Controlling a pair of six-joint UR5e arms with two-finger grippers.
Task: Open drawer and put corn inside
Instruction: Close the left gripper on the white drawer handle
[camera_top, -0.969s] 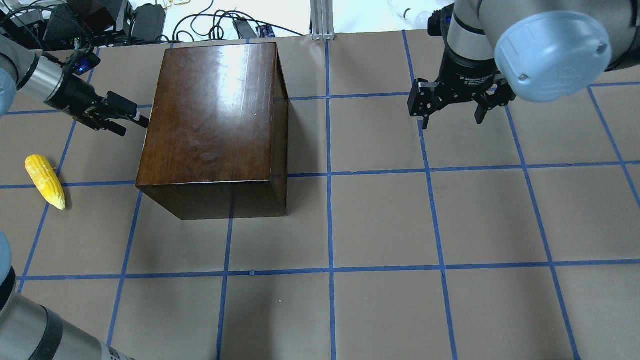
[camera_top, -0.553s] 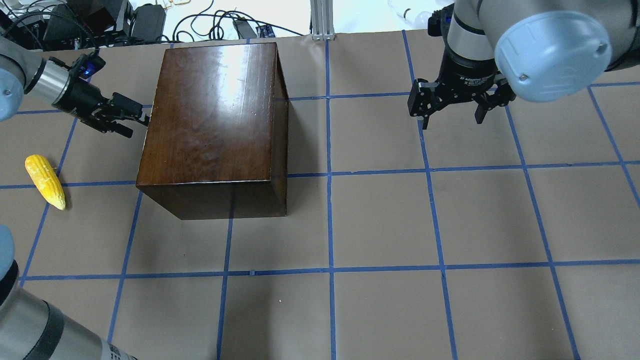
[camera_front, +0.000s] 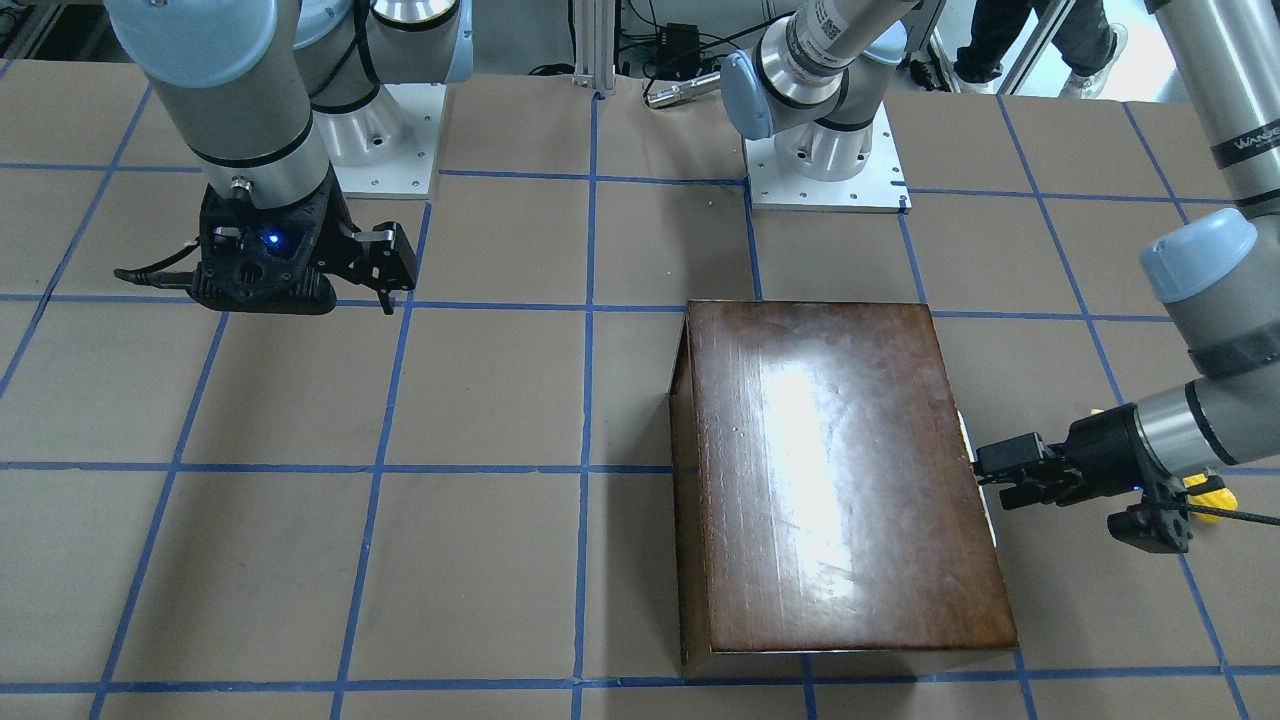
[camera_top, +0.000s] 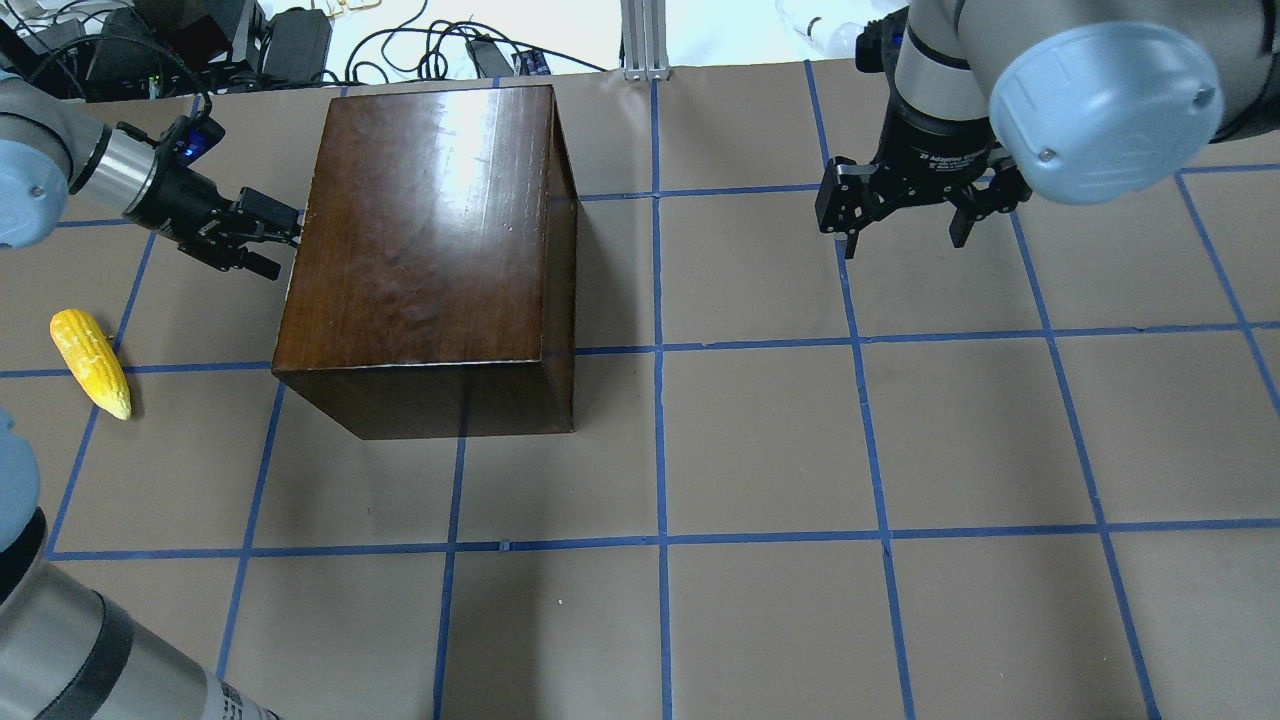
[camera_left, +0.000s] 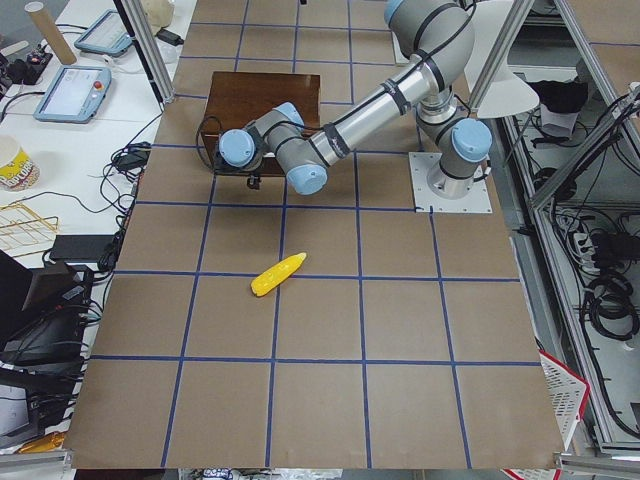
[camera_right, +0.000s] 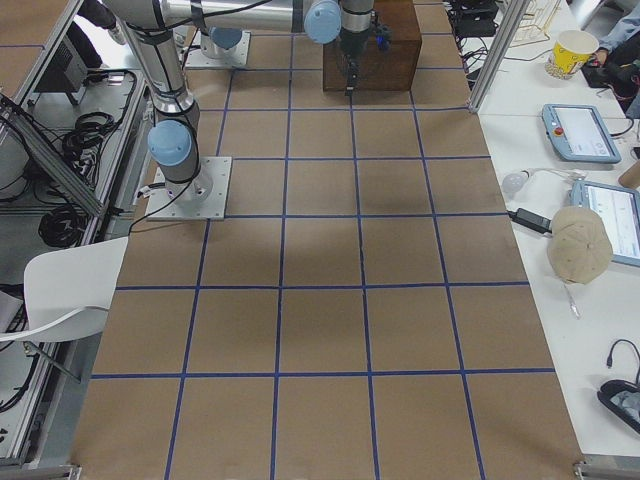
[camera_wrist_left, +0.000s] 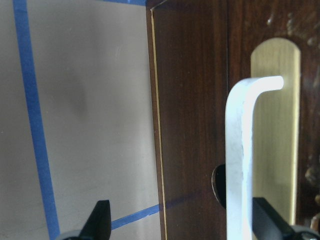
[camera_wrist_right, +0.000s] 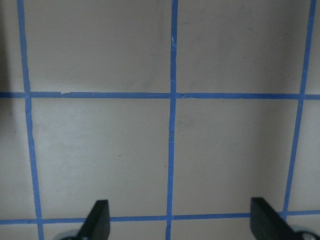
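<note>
The glossy dark brown box stands at the table's far left; it also shows in the front view. Its drawer front faces my left arm and looks shut. It carries a pale bar handle on a brass plate. My left gripper is open, its fingertips at the drawer front, and the handle lies between the jaws near one finger. The yellow corn lies on the table left of the box, apart from both grippers. My right gripper is open and empty above bare table.
The table is brown paper with a grid of blue tape lines. Cables and electronics lie beyond the far edge behind the box. The right wrist view shows only taped table under the right gripper.
My left gripper has moved toward the box's left face and slightly away from me; its fingertips now reach the drawer front. The right arm, corn and box have not moved.
</note>
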